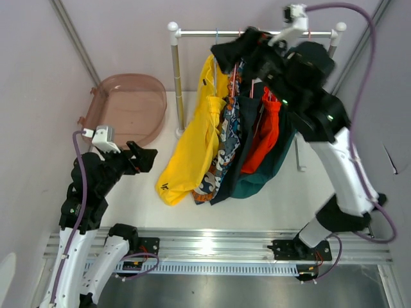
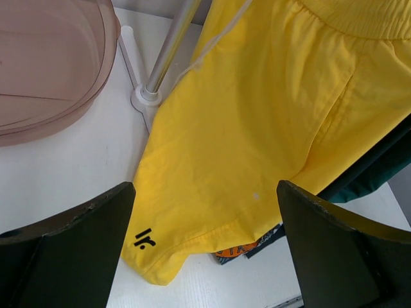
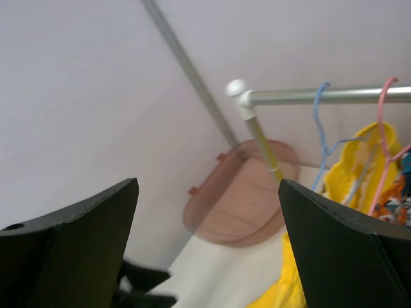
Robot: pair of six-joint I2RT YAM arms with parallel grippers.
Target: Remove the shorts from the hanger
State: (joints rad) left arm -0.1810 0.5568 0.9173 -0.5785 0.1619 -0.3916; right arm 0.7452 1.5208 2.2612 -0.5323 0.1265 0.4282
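- Hazard, double grasp: the five shorts hang packed on one rail (image 1: 257,33) and overlap. A closing end effector is likely to pinch two layers and drag a neighbour along.
- Hazard, hanger pull-off: tugging fabric without steadying the hanger could unhook it or tip the light rack.
- Hazard, collision: the right end effector (image 1: 232,50) sits high, with the rail and the blue hanger (image 3: 324,122) ahead of it and to its right. A careless advance may strike either.
- Right end effector: fingers apart, nothing between them.
- Left end effector (image 1: 142,158): fingers apart and empty, well above the bench (image 1: 270,205). The yellow shorts (image 1: 192,141) lie directly ahead of it, near but apart.
- Appearance: the yellow shorts are bright, with a small dark logo at the hem, which rests on the bench.
- Beyond them hang the patterned shorts (image 1: 221,151), navy shorts (image 1: 247,122), orange-red shorts (image 1: 266,138) and teal shorts (image 1: 257,179), all limp and creased.
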